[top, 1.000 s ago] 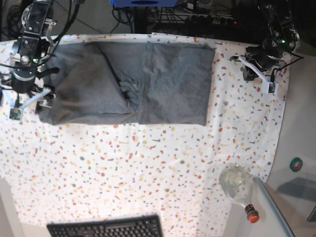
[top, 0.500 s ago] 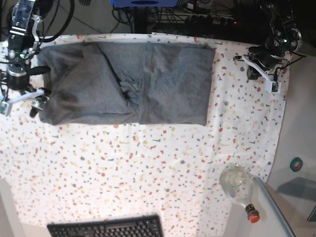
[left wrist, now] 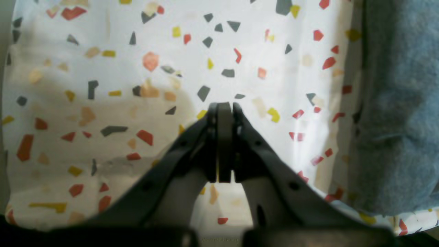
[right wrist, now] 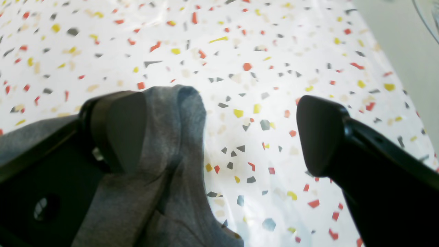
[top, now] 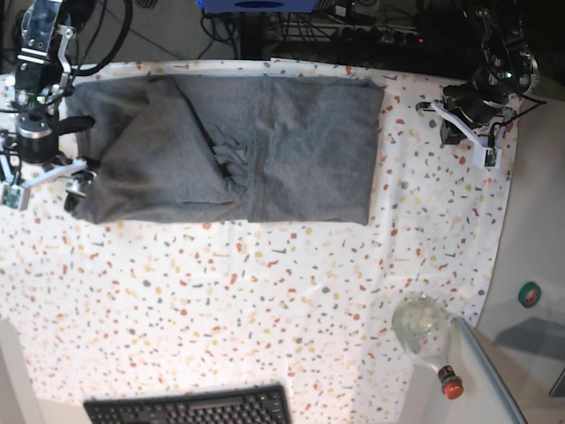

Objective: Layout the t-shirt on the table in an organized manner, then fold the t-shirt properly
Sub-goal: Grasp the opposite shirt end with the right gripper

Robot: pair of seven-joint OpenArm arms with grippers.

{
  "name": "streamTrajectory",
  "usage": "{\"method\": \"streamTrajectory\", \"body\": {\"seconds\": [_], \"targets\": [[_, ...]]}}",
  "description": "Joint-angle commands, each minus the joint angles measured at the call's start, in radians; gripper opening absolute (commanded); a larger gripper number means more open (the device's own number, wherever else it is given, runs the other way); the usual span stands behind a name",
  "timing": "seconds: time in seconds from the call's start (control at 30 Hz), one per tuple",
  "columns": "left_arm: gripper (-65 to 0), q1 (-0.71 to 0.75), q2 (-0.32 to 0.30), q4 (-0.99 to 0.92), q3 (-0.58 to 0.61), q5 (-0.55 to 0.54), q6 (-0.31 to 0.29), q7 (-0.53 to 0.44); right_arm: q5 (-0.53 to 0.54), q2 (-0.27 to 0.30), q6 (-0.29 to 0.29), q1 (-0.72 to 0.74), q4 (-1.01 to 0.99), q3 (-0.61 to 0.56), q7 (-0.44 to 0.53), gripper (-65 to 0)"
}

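Note:
The heather-grey t-shirt (top: 238,146) lies folded into a wide band across the far half of the speckled table (top: 265,300). My right gripper (top: 44,184) is open at the shirt's near-left corner. In the right wrist view the gripper (right wrist: 219,133) is open wide, and the t-shirt (right wrist: 178,137) lies on the table below and behind one of its fingers (right wrist: 120,130). My left gripper (top: 450,128) is shut and empty over bare table, right of the shirt. In the left wrist view the gripper (left wrist: 223,106) is closed, with the t-shirt's edge (left wrist: 394,103) off to the side.
A glass bottle (top: 424,329) with a red cap lies on a plain grey-white surface at the near right. A black keyboard (top: 190,408) sits at the near edge. Cables and equipment run behind the table's far edge.
The arm on the base view's left has drawn back leftward off the shirt's left end, then edged slightly back. The other arm has shifted slightly right. The shirt has not moved.

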Motion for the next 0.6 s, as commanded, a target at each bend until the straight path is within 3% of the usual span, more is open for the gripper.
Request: {"method": "streamTrajectory", "body": {"seconds": [0.0,0.13,0.2,0.27,0.37,0.47,0.57], "targets": [[-65.0,-0.002,-0.012,0.013,-0.003,-0.008,0.0,-0.017,0.001,0.01,0.004,0.01,0.015,0.005,0.024,-4.1],[-65.0,-0.004,-0.012,0.013,-0.001,-0.008,0.0,-0.017,0.0,0.005,0.009,0.04,0.006,0.015,0.007,-42.3],[-65.0,-0.004,-0.009,0.013,-0.001,-0.008,0.0,-0.017,0.001,0.005,0.007,0.063,-0.005,0.031,-0.039,-55.7],[-65.0,-0.004,-0.007,0.013,0.0,-0.008,0.0,-0.017,0.003,0.0,0.007,0.102,-0.008,0.085,-0.119,-65.0],[-65.0,-0.004,-0.007,0.013,0.0,-0.008,0.002,-0.017,0.038,-0.04,0.015,0.168,-0.007,0.188,-0.257,-65.0],[-65.0,-0.004,-0.007,0.013,0.0,-0.008,0.002,-0.017,0.161,-0.038,0.033,0.238,-0.008,0.321,-0.477,-65.0],[-65.0,-0.002,-0.007,0.013,0.0,-0.008,0.002,-0.017,0.278,0.022,0.104,0.295,-0.03,0.398,-0.724,-54.8]]}}
